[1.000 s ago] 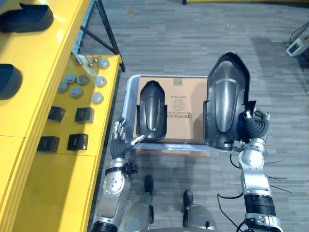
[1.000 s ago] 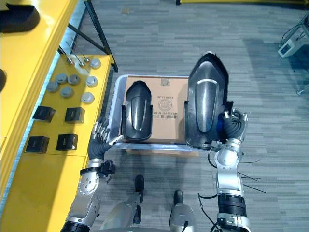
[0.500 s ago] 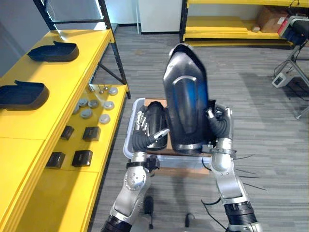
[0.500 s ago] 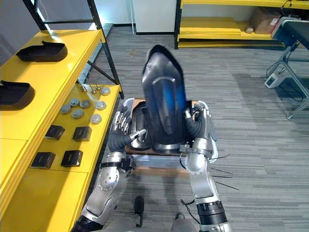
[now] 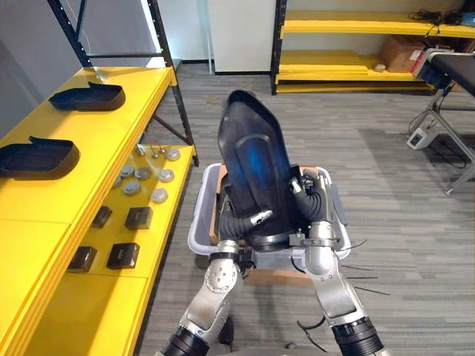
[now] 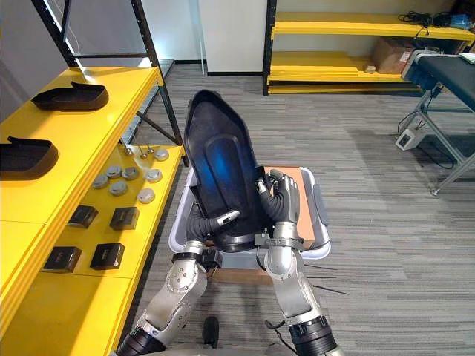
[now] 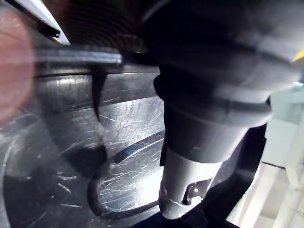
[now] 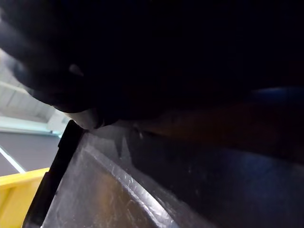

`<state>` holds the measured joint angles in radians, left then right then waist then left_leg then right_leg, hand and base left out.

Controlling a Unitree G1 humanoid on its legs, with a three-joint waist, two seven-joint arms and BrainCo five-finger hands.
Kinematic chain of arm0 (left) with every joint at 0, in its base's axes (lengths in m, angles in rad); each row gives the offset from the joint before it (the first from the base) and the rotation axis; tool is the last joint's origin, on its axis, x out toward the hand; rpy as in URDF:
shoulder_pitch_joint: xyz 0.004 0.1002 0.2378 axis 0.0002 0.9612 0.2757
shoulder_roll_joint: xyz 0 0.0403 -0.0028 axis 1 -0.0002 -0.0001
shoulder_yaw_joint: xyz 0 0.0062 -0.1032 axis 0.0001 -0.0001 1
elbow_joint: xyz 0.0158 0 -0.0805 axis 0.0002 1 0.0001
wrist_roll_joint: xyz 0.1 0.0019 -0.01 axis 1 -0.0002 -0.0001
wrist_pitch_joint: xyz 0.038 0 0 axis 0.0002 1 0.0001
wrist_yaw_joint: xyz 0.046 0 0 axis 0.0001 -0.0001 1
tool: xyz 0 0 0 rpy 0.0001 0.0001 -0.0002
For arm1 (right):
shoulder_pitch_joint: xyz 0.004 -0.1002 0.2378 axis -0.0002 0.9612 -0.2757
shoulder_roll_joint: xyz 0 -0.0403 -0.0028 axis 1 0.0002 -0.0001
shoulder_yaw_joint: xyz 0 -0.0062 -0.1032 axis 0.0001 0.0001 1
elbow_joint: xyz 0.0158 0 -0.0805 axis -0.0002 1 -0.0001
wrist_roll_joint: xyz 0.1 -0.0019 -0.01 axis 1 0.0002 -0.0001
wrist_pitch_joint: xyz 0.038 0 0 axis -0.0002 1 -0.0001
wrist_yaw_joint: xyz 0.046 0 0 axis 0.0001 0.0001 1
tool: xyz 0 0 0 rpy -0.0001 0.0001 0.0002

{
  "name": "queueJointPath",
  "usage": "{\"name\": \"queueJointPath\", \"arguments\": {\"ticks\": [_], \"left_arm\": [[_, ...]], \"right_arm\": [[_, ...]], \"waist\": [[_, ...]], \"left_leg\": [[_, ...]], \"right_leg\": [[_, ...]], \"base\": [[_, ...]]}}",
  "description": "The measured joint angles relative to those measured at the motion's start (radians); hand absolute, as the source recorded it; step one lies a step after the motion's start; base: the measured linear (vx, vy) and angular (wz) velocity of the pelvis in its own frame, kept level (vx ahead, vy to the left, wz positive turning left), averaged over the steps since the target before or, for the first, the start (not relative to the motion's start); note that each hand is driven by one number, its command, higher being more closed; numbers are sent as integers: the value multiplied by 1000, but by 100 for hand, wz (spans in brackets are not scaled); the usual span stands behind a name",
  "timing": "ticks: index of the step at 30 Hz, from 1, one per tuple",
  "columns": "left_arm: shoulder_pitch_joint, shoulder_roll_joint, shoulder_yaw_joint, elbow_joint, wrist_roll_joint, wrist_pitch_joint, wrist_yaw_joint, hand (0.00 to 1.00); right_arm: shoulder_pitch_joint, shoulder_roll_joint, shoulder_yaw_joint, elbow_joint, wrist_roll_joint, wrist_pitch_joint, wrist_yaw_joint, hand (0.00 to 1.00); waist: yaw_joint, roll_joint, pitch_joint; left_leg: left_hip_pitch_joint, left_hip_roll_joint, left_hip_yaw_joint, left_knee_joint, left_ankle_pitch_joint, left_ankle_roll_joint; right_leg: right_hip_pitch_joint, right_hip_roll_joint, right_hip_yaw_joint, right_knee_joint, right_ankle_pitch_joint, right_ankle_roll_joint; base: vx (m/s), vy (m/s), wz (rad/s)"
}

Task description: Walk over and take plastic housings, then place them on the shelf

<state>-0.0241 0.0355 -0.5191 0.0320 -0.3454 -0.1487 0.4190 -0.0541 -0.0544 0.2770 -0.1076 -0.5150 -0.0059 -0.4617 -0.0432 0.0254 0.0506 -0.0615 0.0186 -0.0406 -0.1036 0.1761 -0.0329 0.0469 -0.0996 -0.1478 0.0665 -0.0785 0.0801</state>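
Floor (image 5: 386, 170): grey planks I see beneath my left hand (image 5: 234, 222).
Shelf (image 5: 111, 141): yellow, to its left.
Rack (image 5: 349, 58): yellow, well ahead of it.

Change over one second. The large glossy black plastic housing (image 5: 252, 178), which stood upright at the right end of the pale grey plastic bin (image 5: 197, 231) in the right hand (image 6: 280, 199) alone, has been lifted and carried leftward. It is now raised above the middle of the bin, its top leaning to the robot's left. The left hand (image 5: 241, 221), earlier spread open beside the bin's left wall, has closed in on the housing's lower left edge, with its thumb laid across the front face. The head camera has tipped up from a steep downward look, bringing the far yellow rack (image 5: 356, 30) into the picture.
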Motion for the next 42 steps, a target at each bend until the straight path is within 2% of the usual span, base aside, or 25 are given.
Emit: {"name": "queueJointPath", "arguments": {"ticks": [2,6,8,12,16,19,20,23,27,31,33,36,40,42], "left_arm": [[0,30,4,0,-7,0,0,100],[0,33,24,0,-1,8,3,100],[0,43,40,-3,47,19,4,100],[2,47,53,-22,132,34,3,100],[5,46,75,-90,201,33,-4,100],[8,45,104,-102,201,32,-3,100],[18,44,131,-102,201,33,-2,100],[59,44,172,-102,201,34,1,100],[111,40,204,-123,201,38,1,100],[173,3,284,-162,200,37,3,100],[202,-5,319,-174,200,37,3,100],[250,-14,363,-203,200,36,1,100],[288,-26,406,-229,200,26,-3,100],[289,-29,414,-229,198,21,-6,100]], "right_arm": [[1,-13,29,0,47,-17,20,0],[2,-49,74,-1,108,-45,74,0],[2,-65,83,-4,133,-66,101,0],[3,-101,81,-37,173,-70,139,0],[4,-183,68,-126,244,-108,183,0],[16,-225,29,-208,285,-149,206,0],[21,-230,3,-265,310,-179,212,0],[24,-226,-75,-340,350,-226,209,0],[54,-190,-225,-350,406,-246,198,0],[145,-74,-484,-337,509,-254,130,0],[180,-40,-582,-283,548,-261,90,0],[259,-11,-713,-105,578,-256,49,0],[335,-2,-846,316,695,-207,55,0],[346,0,-858,488,771,-196,84,0]], "waist": [[-1,0,-8],[-1,-4,-16],[0,-7,-18],[3,-12,-23],[3,-12,-23],[2,-11,-23],[0,-11,-23],[-1,-11,-23],[-3,-11,-24],[-12,-12,-24],[-24,-12,-24],[-33,-13,-25],[-39,0,-33],[-40,3,-35]], "left_leg": [[2,1,4,0,0,1],[4,1,6,0,0,1],[5,1,7,0,0,1],[5,0,6,0,0,0],[8,0,6,0,0,0],[17,2,6,0,0,0],[20,4,8,0,-3,3],[20,8,15,0,-5,6],[16,8,16,0,-6,7],[7,5,17,0,-8,10],[3,5,18,0,-7,8],[-1,6,24,0,-7,8],[-3,8,22,0,-8,6],[-1,11,21,0,-20,-6]], "right_leg": [[0,1,7,-1,0,0],[0,1,9,-1,1,-1],[1,1,9,-1,1,-1],[2,0,8,0,1,-2],[6,1,8,1,1,-3],[14,2,8,1,1,-4],[16,4,9,0,-3,-2],[16,8,13,-3,-4,-4],[16,10,14,-10,-4,-5],[12,9,15,-19,-3,-5],[8,9,16,-19,-3,-5],[1,9,17,-19,0,-10],[1,11,15,-18,0,-9],[1,13,17,-16,-1,-9]], "base": [[8,-19,-8],[1,-4,-1],[0,0,0],[0,0,0],[0,0,0],[0,0,0],[-18,-25,-3],[-11,-15,-4],[0,0,0],[0,0,0],[0,0,-2],[26,-19,-5],[26,-21,1],[0,0,0]]}}
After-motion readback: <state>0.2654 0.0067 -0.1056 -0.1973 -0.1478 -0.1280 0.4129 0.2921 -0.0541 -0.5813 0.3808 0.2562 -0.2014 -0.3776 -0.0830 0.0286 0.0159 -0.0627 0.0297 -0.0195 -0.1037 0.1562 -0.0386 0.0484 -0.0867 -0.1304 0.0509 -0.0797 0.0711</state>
